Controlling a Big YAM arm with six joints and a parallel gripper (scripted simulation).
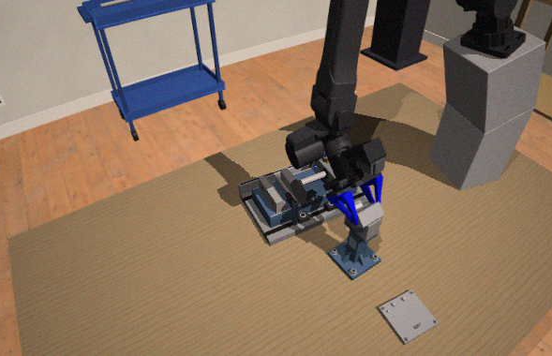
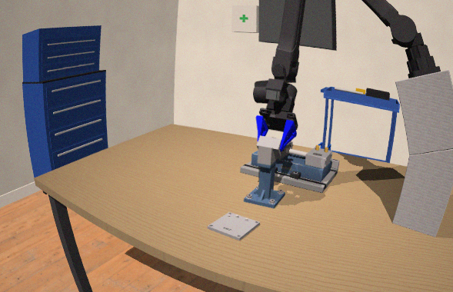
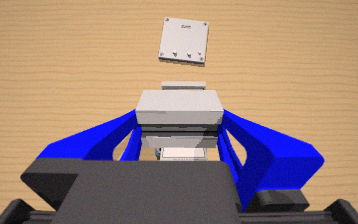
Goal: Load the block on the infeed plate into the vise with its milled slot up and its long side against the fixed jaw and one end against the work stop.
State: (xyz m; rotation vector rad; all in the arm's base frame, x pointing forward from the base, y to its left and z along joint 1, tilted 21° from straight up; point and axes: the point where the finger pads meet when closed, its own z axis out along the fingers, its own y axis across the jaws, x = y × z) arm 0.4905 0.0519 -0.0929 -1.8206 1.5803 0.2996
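Observation:
The part (image 1: 371, 215) (image 2: 270, 142) (image 3: 179, 103), a light grey block, lies in the V-block on its blue stand (image 1: 353, 260) (image 2: 266, 180). My gripper (image 1: 366, 212) (image 2: 270, 143) (image 3: 179, 112) points down with its blue fingers against the block's two ends, shut on it. In the wrist view a dark groove shows below the block's near face; I cannot tell whether it is the milled slot. The vise stands open behind: fixed jaw (image 1: 272, 194) at left, rod-side jaw (image 1: 293, 185) beside it, on the rod (image 1: 314, 178). The work stop and bars are not clear.
The infeed plate (image 1: 408, 318) (image 2: 234, 227) (image 3: 183, 40) carries no block and lies in front of the V-block stand. The air cylinder's grey housing (image 2: 319, 157), with yellow fittings, rises at the vise's far end. The arm's grey pedestal (image 1: 487, 94) (image 2: 427, 154) stands at the right.

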